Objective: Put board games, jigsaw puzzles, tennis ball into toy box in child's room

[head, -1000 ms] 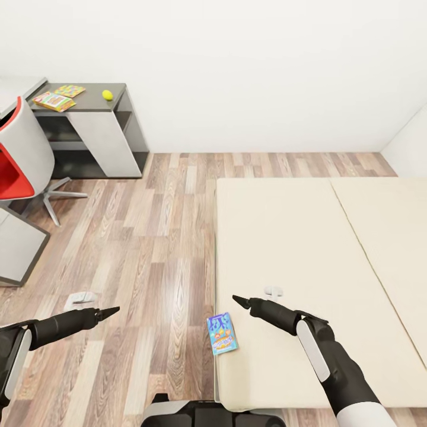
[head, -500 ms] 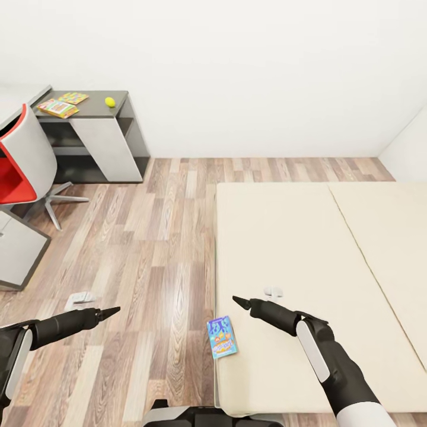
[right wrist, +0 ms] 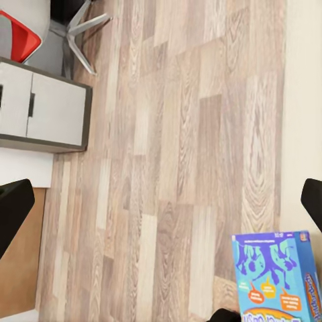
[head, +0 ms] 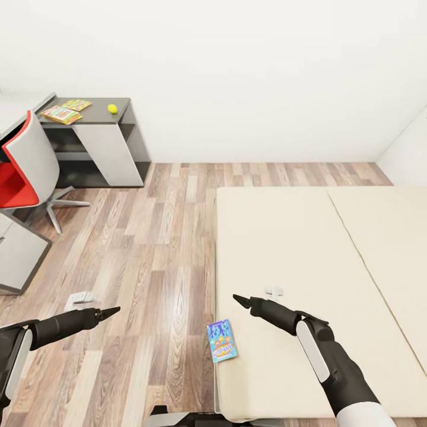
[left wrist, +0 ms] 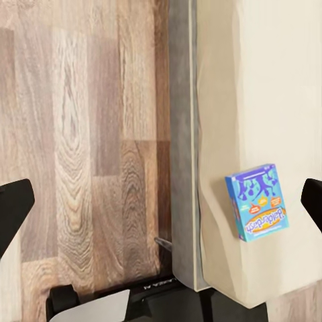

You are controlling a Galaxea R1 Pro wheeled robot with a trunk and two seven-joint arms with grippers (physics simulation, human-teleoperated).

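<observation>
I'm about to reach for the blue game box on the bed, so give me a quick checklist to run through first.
1. Blue board game lies flat on the bed, near its edge: ok.
2. Nothing rests on the box: ok.
3. Right gripper empty, fingers spread in the right wrist view: ok.
4. Left gripper empty, over the floor: ok.
5. Right gripper above the box: not ok, it is beside it.
6. Toy box located: cannot tell.

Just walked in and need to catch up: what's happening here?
The robot stands at the bed, holding nothing. A small blue game box lies at the mattress edge, between the open left gripper and open right gripper. Across the room, the tennis ball and other flat toys sit on the dark desk.
</observation>
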